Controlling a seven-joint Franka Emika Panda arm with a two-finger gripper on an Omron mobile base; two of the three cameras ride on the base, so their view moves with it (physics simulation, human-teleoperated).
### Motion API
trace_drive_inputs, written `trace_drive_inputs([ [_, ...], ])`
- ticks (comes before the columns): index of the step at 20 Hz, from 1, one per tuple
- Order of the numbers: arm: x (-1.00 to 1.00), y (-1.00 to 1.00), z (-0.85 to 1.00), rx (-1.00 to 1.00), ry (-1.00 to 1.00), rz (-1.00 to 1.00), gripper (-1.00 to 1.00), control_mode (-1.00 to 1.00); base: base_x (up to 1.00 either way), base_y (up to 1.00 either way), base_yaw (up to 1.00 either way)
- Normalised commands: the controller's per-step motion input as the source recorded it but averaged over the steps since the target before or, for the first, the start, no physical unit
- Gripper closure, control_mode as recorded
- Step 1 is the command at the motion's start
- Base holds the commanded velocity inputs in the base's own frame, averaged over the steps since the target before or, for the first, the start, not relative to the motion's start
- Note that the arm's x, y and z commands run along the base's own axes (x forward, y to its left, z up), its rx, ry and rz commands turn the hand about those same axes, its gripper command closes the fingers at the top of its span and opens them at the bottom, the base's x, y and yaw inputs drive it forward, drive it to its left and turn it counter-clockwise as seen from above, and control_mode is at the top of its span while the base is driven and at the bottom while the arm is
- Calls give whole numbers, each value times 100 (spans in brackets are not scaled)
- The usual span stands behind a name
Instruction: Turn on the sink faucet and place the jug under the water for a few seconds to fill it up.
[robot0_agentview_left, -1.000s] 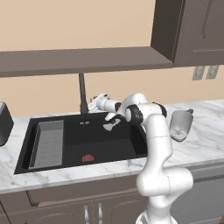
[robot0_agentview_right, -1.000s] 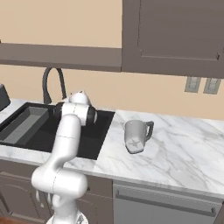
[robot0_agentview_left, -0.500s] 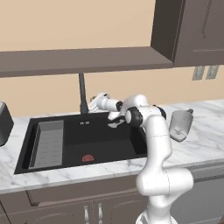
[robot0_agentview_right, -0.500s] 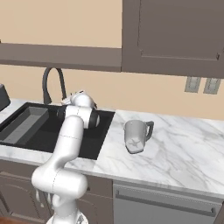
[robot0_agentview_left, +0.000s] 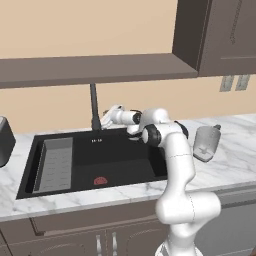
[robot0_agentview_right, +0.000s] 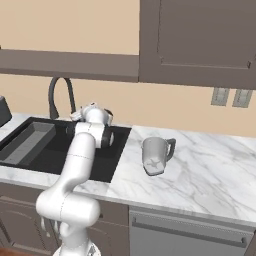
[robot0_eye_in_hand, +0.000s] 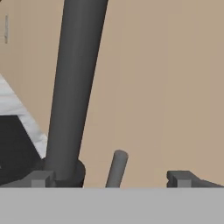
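We start with the white marble counter (robot0_agentview_left: 235, 150), which carries the large rectangular matte-black sink (robot0_agentview_left: 120, 160); its basin is dry, with no water running yet. At the sink's back edge stands the tall, thin dark grey faucet (robot0_agentview_left: 93, 107), and beside its base a small grey lever (robot0_eye_in_hand: 116, 168) sticks up. The small translucent pale-grey jug (robot0_agentview_left: 206, 142) sits upright on the counter well to the right of the sink, untouched.

Our gripper (robot0_eye_in_hand: 111, 178) is spread fully wide and holds nothing; in the hand view the lever rises between its two dark fingertips (robot0_eye_in_hand: 180, 178), with clear space either side, and the faucet stem is just beside one tip.

We judge the main risk is pushing on the stem instead of the lever, or sliding past the thin lever, leaving the water off.
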Motion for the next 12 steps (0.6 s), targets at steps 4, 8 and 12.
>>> trace_drive_inputs([
  [4, 27, 0, -28, 1, 0, 4, 100, -100, 0, 0, 0],
  [8, 21, 0, -25, 2, 0, 2, 100, -100, 0, 0, 0],
  [12, 20, 0, -25, 2, 0, 1, 100, -100, 0, 0, 0],
])
